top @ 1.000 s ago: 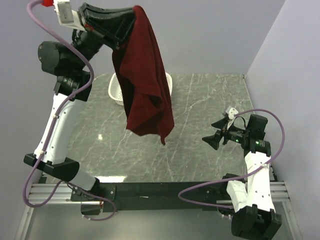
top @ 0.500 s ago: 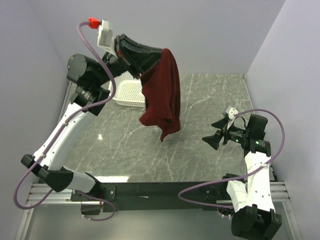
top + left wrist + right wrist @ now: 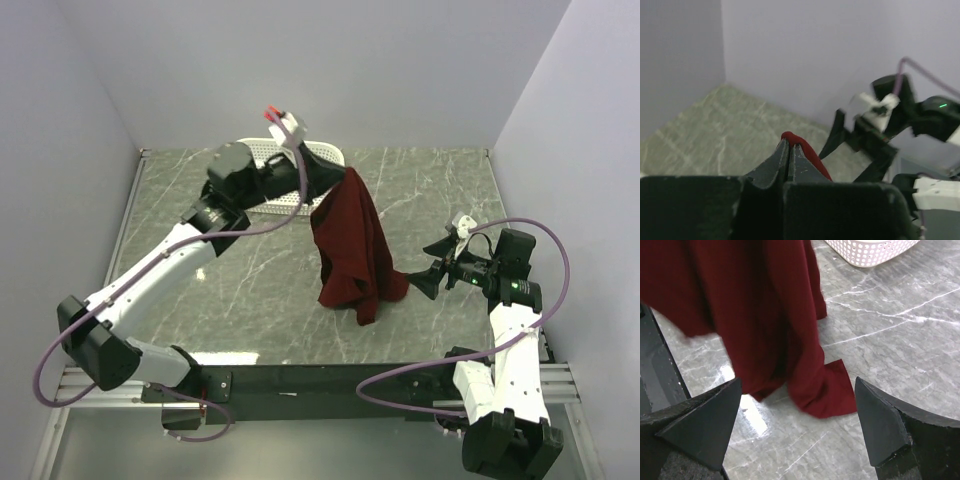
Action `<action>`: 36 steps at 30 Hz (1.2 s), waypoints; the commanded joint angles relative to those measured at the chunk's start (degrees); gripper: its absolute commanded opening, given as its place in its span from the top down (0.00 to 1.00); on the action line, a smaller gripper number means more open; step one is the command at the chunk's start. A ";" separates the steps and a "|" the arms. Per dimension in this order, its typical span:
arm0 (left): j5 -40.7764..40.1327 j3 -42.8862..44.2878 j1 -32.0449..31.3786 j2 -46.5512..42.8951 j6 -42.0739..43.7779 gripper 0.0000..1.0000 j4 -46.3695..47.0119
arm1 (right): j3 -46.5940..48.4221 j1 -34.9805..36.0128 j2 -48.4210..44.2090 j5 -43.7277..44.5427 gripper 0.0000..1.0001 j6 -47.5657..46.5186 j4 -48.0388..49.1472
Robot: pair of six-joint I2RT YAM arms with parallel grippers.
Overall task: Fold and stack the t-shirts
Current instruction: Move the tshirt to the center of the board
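My left pincer (image 3: 335, 185) clamps the top of the soft dark red t-shirt (image 3: 352, 250); it hangs straight down. My right pincer (image 3: 420, 268), jaws apart, sits just beside its bottom edge.

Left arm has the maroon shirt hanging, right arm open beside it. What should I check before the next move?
1. Grip: the left gripper is shut on the t-shirt, cloth showing between its closed tips: ok.
2. Second arm: the right gripper is open and empty: ok.
3. Contact: the shirt's lower end lies on the table: ok.
4. Spread for folding: not ok, the shirt hangs bunched.
5. Which part of the shirt is pinched: cannot tell.
6. Clearance: the basket stands apart from the shirt: ok.
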 commanded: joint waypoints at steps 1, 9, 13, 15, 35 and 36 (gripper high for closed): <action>-8.58 -3.56 -0.61 0.60 7.53 1.00 -1.56 | 1.19 -0.43 -0.17 -0.74 0.00 -0.33 0.06; -13.43 -16.11 -1.66 0.60 10.78 0.38 1.42 | 1.10 -0.51 -0.08 -0.65 0.00 -0.51 -0.02; -19.83 -20.61 -1.66 -4.83 11.14 0.19 4.41 | 1.19 -0.43 0.10 -0.74 0.00 -0.60 -0.03; -23.87 -21.84 -1.14 -6.42 10.62 0.14 4.15 | 1.28 -0.52 0.27 -0.74 0.00 -0.60 -0.02; -40.77 -10.27 26.19 10.95 4.41 0.01 -12.38 | 1.37 -0.51 0.62 -1.27 0.00 -0.95 -0.64; -39.72 -8.85 27.33 13.06 6.20 0.01 -12.37 | 1.54 -0.51 0.62 -1.18 0.00 -0.95 -0.55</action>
